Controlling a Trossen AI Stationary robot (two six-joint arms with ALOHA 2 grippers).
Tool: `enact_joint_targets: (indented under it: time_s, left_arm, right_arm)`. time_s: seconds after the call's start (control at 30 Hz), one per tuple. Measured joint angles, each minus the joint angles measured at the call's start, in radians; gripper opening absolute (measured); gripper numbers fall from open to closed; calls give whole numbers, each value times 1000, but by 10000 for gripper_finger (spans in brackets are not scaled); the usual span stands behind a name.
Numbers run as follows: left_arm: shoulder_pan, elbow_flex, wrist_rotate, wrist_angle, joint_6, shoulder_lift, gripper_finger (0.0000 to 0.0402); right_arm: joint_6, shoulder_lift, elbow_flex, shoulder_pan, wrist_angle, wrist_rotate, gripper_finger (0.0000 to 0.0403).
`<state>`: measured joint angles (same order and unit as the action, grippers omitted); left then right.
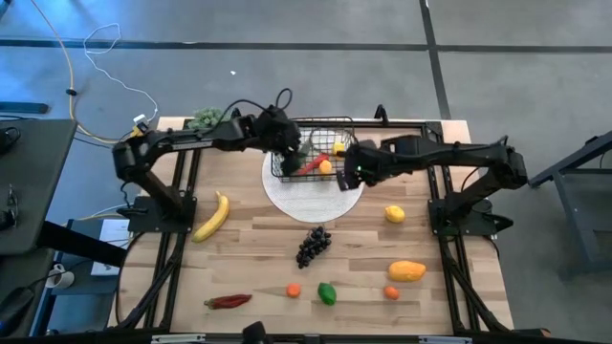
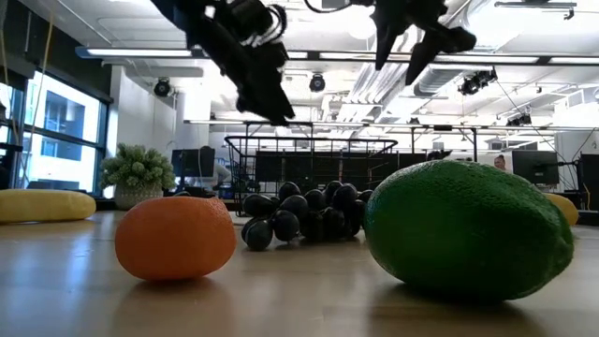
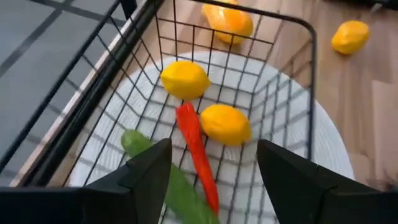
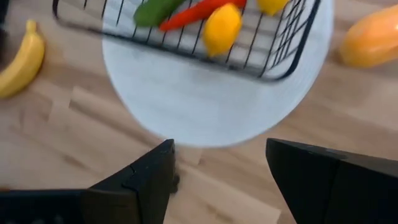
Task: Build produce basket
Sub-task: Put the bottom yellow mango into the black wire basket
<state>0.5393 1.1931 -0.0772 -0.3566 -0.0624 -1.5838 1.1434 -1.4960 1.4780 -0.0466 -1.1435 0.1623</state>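
Black wire basket [image 1: 311, 153] on white plate [image 1: 316, 199] at far tabletop [image 1: 258, 268] edge, holding two lemons [image 3: 185, 79], red chilli [image 3: 196, 149], green cucumber [image 3: 168, 186], left tool [image 1: 295, 153] above it, fingers apart, empty, right tool [image 1: 349, 175] beside basket, fingers apart, empty, banana [image 1: 213, 217], grapes [image 1: 314, 245], mango [image 1: 407, 270] nearer.

A round white plate [image 1: 304, 203] is laid on the wooden table [image 1: 249, 253], toward its far middle. A spiky grey-green leafy bunch [image 1: 204, 118] is seen at the table's far left corner; in the low view it stands upright at the left. Yellow and white cables [image 1: 96, 57] are trailed over the grey floor [image 1: 497, 57] beyond the table.
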Motion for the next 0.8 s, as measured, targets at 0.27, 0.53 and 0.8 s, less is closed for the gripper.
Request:
enact_joint_targets:
  time_s: [0.27, 0.53, 0.8]
  left_arm:
    - [-9, 0, 3, -129, 5, 131, 225]
    - [-48, 0, 2, -200, 5, 183, 225]
    - [-80, 0, 1, -240, -20, 182, 225]
  right_arm:
    - [65, -1, 0, 141, -34, -95, 233]
    - [73, -11, 0, 269, -84, -145, 234]
    - [117, -30, -1, 366, -207, -199, 273]
